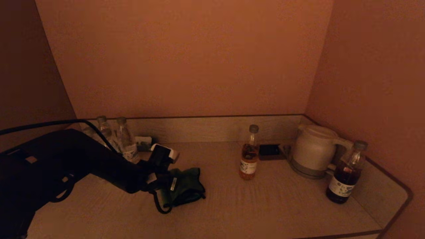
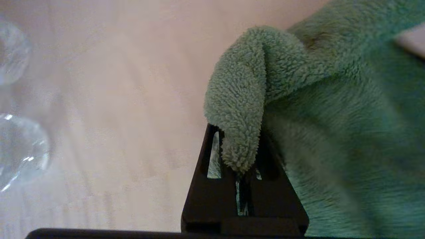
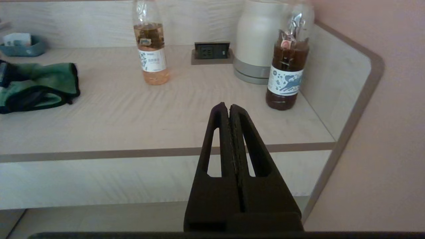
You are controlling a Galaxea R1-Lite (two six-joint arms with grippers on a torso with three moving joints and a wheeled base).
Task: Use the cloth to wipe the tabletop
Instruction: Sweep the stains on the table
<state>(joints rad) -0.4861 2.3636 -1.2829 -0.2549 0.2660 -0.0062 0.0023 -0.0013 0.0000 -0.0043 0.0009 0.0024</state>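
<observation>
On desk (image 1: 265, 205) left-centre, left end effector (image 2: 239, 146) clenched on a fold of green cloth (image 1: 186, 187), cloth lying rumpled on surface nr clear bottles (image 1: 124, 141). Right end effector (image 3: 229, 109) pinched closed w/ nothing in it, parked off desk front edge.

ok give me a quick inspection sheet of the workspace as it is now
surface: tabletop, light wood grain, dark edge band.
job's things: cloth, rumpled, lying on the tabletop.
clutter: amber bottle, dark bottle, white kettle, clear bottles, socket.
grippers: left tool shut on a fold of the cloth; right tool shut, empty, off the front edge.
cables: black cable over the left arm.
surroundings: plain pinkish walls.
</observation>
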